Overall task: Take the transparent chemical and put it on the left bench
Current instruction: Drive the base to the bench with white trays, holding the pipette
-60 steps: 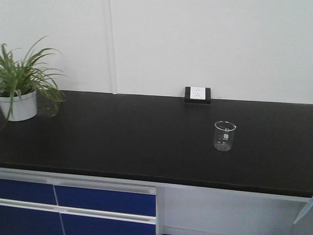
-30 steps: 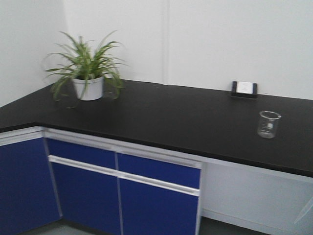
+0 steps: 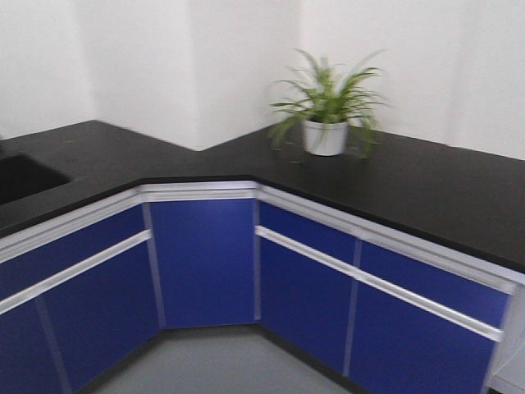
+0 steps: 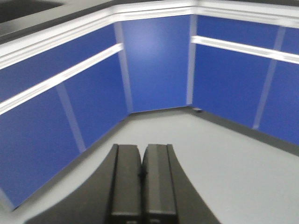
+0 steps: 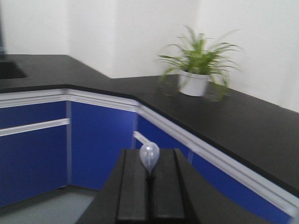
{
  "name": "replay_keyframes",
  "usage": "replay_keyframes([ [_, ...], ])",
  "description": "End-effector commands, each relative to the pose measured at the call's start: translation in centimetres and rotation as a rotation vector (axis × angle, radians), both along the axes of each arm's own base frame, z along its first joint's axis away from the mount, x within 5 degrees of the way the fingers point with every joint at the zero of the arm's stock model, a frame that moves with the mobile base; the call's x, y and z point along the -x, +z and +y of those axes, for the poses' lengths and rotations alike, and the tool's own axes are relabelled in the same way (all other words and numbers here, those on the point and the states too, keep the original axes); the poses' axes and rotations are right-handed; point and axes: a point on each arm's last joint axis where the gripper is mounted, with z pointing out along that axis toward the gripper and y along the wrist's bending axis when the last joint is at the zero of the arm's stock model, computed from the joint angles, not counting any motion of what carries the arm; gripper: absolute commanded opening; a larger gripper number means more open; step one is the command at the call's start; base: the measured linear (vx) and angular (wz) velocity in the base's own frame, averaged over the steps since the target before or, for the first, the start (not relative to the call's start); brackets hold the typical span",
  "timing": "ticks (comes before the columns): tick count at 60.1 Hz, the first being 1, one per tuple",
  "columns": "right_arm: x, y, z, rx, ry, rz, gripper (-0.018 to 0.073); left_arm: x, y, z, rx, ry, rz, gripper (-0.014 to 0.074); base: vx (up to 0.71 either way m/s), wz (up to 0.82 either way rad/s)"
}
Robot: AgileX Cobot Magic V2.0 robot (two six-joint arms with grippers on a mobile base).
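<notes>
My right gripper [image 5: 149, 152] is shut on a thin clear plastic pipette [image 5: 149, 157]; its rounded bulb sticks out past the fingertips, and I take it for the transparent chemical. The stem is hidden between the fingers. My left gripper [image 4: 141, 147] is shut with nothing in it and hangs low over the grey floor [image 4: 224, 158]. No glass beaker shows in any view. The left bench is in view. Neither gripper appears in the front view.
A black corner counter [image 3: 426, 189] carries a potted plant [image 3: 326, 123], also in the right wrist view as the plant [image 5: 198, 65]. A sink recess [image 3: 16, 176] sits at far left. Blue cabinet doors [image 3: 205, 263] line the corner above the grey floor [image 3: 221, 361].
The front view has swung left along the counter. The beaker and wall socket have slid out at the right, and the plant has moved from left to right of centre.
</notes>
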Motion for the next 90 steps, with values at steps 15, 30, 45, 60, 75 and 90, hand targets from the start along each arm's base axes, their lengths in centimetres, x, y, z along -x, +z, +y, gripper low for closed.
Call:
replay_keyframes([
  [15,0.1,1.2,0.16,-0.011,0.02,-0.042,0.0,0.15,0.27,0.02,0.014,-0.001,-0.081,-0.0003,-0.19,0.73],
  [30,0.1,1.2,0.16,-0.011,0.02,-0.042,0.0,0.15,0.27,0.02,0.014,-0.001,-0.081,-0.0003,-0.16,0.61],
  [45,0.1,1.2,0.16,-0.011,0.02,-0.042,0.0,0.15,0.27,0.02,0.014,-0.001,-0.081,-0.0003,-0.09,0.51],
  [60,0.11,1.21,0.2,-0.011,0.023,-0.044,0.0,0.15,0.27,0.02,0.014,-0.001,-0.081,-0.0003,0.01,0.51],
  [75,0.11,1.21,0.2,-0.011,0.023,-0.044,0.0,0.15,0.27,0.02,0.014,-0.001,-0.081,-0.0003,0.15,0.6],
  [90,0.11,1.21,0.2,-0.011,0.023,-0.044,0.0,0.15,0.27,0.02,0.014,-0.001,-0.081,-0.0003,0.25,0.66],
])
